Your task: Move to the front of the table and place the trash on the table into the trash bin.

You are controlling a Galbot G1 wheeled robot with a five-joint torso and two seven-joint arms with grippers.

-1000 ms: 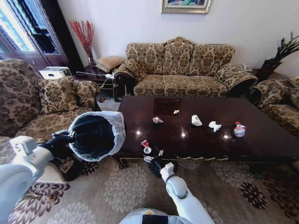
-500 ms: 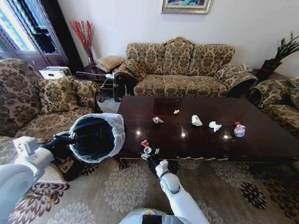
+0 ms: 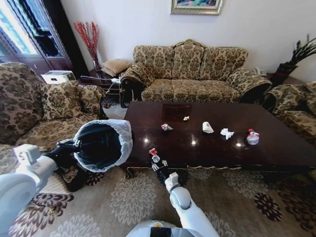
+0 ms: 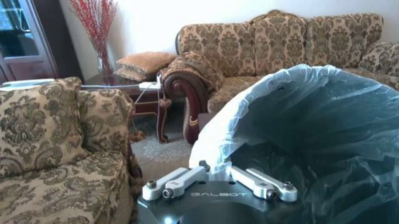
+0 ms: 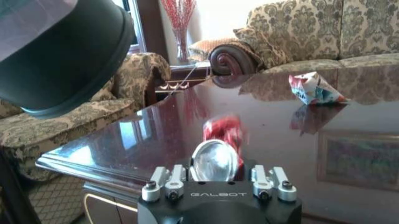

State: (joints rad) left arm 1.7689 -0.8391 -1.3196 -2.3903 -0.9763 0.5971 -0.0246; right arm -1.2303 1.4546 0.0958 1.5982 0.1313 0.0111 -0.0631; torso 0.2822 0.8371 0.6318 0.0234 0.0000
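At the near left edge of the dark glossy table (image 3: 276, 148) lies a crushed red-white can (image 3: 154, 154) (image 5: 218, 140). My right gripper (image 3: 157, 165) (image 5: 215, 173) is open, with one finger on each side of the can's silver end. My left gripper (image 3: 74, 146) (image 4: 212, 169) is shut on the rim of the trash bin (image 3: 101, 145) (image 4: 311, 140). It holds the bin tilted beside the table's left end, with the mouth facing me. More trash lies farther along the table: a crumpled wrapper (image 3: 166, 127) (image 5: 315, 88), a yellowish scrap (image 3: 186, 118), a white cup (image 3: 207, 127), a tissue (image 3: 226, 133) and a red-capped bottle (image 3: 253, 137).
Patterned sofas stand behind the table (image 3: 192, 69), on the left (image 3: 44, 108) and at the right (image 3: 296, 108). A side table with a vase of red twigs (image 3: 90, 39) fills the far left corner. Patterned carpet (image 3: 133, 197) lies between me and the table.
My right gripper has moved forward to the table edge, so the can now lies between its fingers. The left arm still holds the bin in about the same place.
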